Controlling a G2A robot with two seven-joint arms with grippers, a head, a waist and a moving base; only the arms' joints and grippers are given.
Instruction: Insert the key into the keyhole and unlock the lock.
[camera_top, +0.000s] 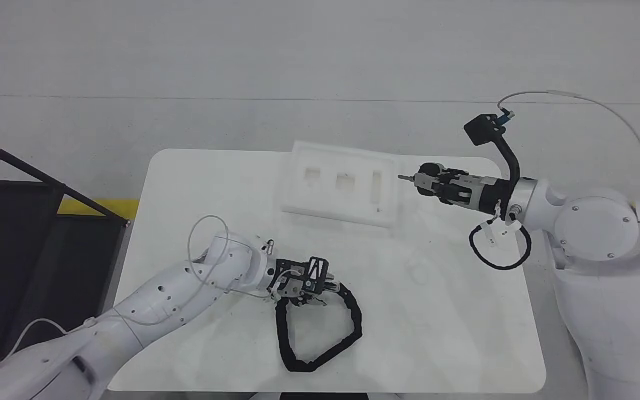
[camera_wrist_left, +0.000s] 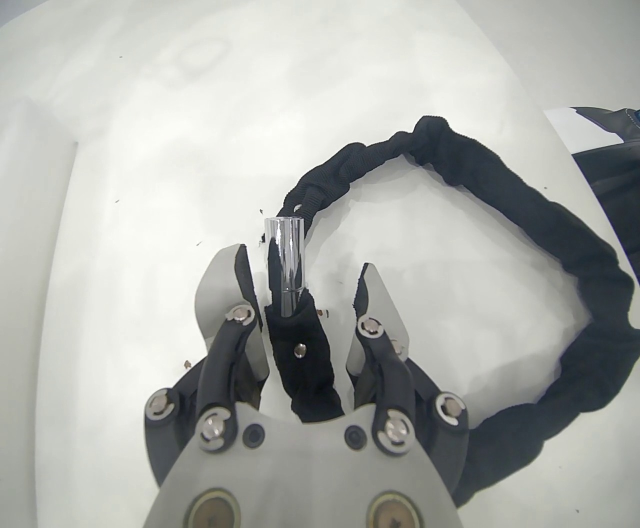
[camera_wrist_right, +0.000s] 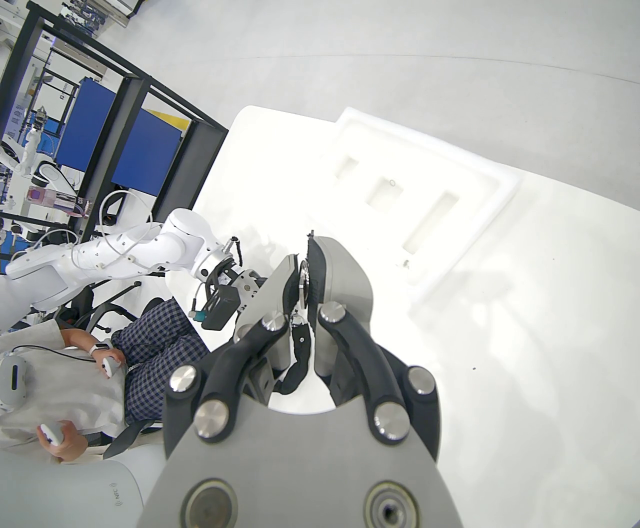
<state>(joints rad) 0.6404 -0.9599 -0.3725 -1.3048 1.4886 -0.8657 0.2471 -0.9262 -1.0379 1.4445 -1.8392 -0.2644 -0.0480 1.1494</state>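
Observation:
A black fabric-sleeved chain lock (camera_top: 350, 322) lies in a loop near the table's front edge. Its chrome cylinder end (camera_wrist_left: 285, 260) sticks out of the sleeve (camera_wrist_left: 575, 260) and lies between the fingers of my left gripper (camera_wrist_left: 305, 280), which is open around it; one pad (camera_wrist_left: 246, 280) is close beside the cylinder, the other stands apart. In the top view the left gripper (camera_top: 310, 280) sits at the loop's back end. My right gripper (camera_top: 415, 180) hovers at the table's right, beside the foam tray, shut on the key (camera_wrist_right: 303, 281), whose round metal head shows between the pads.
A white foam tray (camera_top: 345, 185) with three recesses lies at the back middle of the white table (camera_top: 450, 300); the same foam tray (camera_wrist_right: 480, 180) shows beyond the right gripper. A black metal frame (camera_top: 45, 185) stands off the table's left side.

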